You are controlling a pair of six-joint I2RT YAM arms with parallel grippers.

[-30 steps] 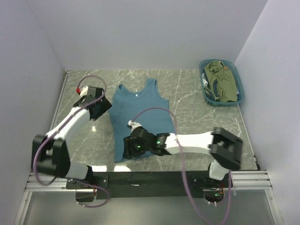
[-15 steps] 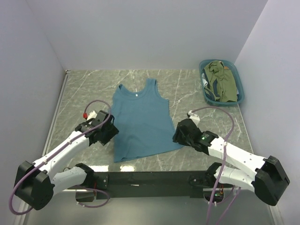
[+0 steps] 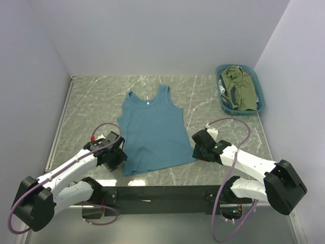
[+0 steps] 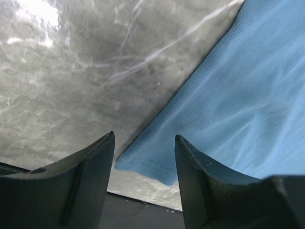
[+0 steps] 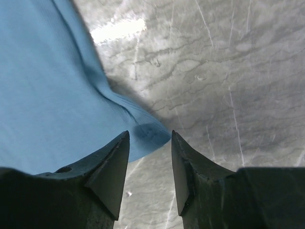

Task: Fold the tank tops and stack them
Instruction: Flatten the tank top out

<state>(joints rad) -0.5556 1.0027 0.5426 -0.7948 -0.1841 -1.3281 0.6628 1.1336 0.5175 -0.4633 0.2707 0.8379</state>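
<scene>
Plain teal-blue cloth tank top (image 3: pixel 151 132) flat on grey marble bench (image 3: pixel 91 96), mid-frame. L jaws apart astride its lower-left hem corner; R jaws apart astride lower-right.

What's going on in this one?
A teal top lies spread flat on the table. The left gripper and right gripper each sit open at one bottom corner of it, the hem corner between their jaws, nothing gripped yet. An olive top is bundled in the basket at the far right.
</scene>
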